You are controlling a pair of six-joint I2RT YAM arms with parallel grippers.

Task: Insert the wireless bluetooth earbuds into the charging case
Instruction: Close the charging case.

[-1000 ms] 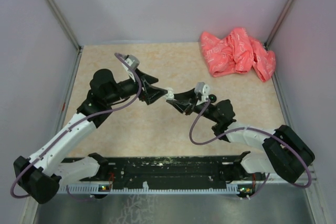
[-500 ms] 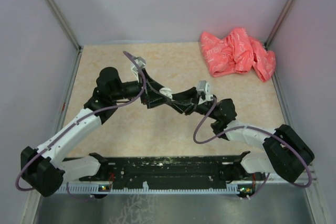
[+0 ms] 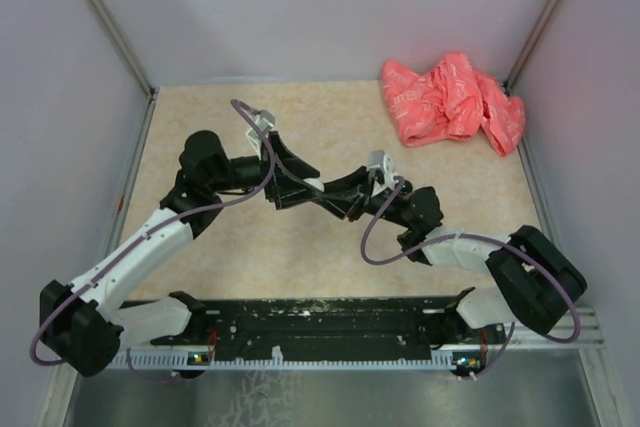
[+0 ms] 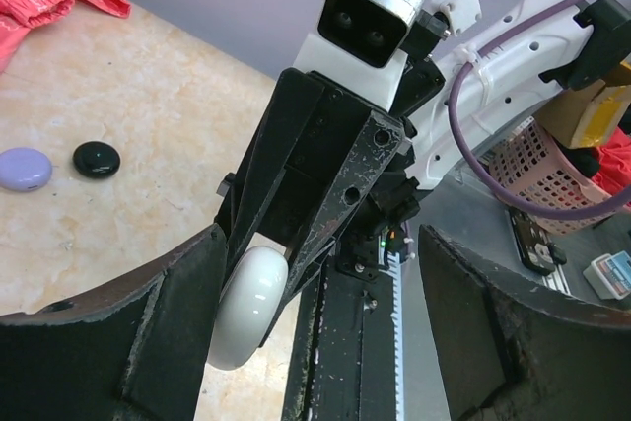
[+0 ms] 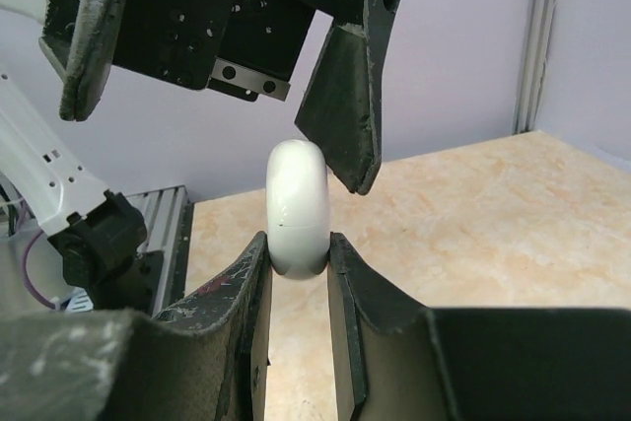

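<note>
The right jaws are squeezing the white case [image 5: 298,206]; the left jaws are standing apart at its 12 o'clock.

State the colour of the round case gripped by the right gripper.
The case is glossy white, clearest in the right wrist view.

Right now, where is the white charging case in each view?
Top external: white charging case, a white speck mid-table.
Left wrist: the case, lower left, edge-on.
Right wrist: the case, centre, upright.
Shared landmark: the right hand clamped on it.
</note>
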